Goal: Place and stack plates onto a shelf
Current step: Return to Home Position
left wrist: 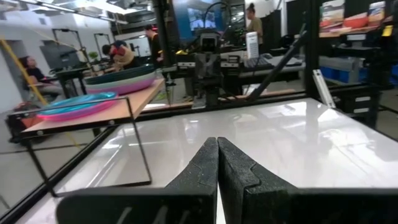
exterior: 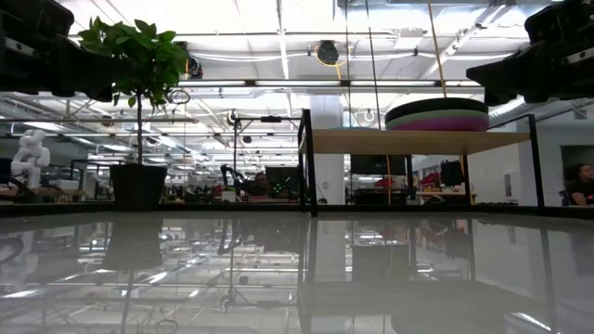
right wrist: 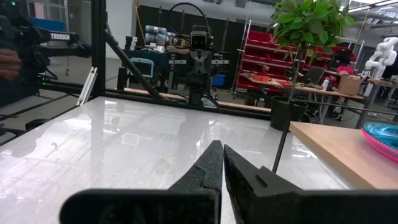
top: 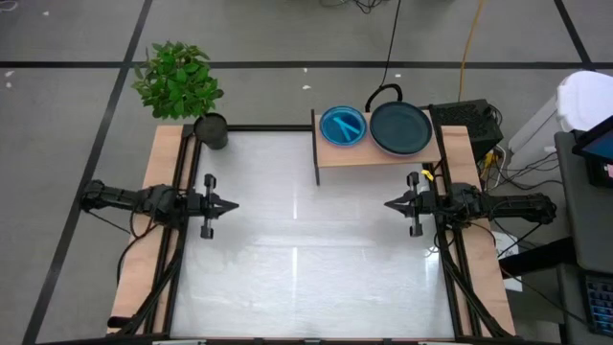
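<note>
Since both arms hung empty at the sides of the worktop [top: 306, 254], we judged that little could go wrong from there. The left gripper [top: 230, 205] sat at the left edge and the right gripper [top: 391, 204] at the right edge. Their tips faced each other, and the fingers [left wrist: 202, 171] of each were pressed together on nothing.

The risk we saw lay farther back. A swing toward the shelf [top: 347, 156] could clip its thin side panel [top: 317, 153] and jolt the loose plates. Smooth plastic dishes stacked on one another would probably slide easily, and both piles stood close to the board's edges.

The shelf, at the far side of the worktop, held two piles, set just beside each other. The cyan stack [top: 343, 126], toward the side panel, showed pink beneath the cyan. The dark stack [top: 399, 128] showed pale green and pink or purple layers under its dark top plate. We could not count every plate.

Farthest off, at the back left corner, the small plant pot [top: 212, 130] held a leafy plant [top: 177, 79].
</note>
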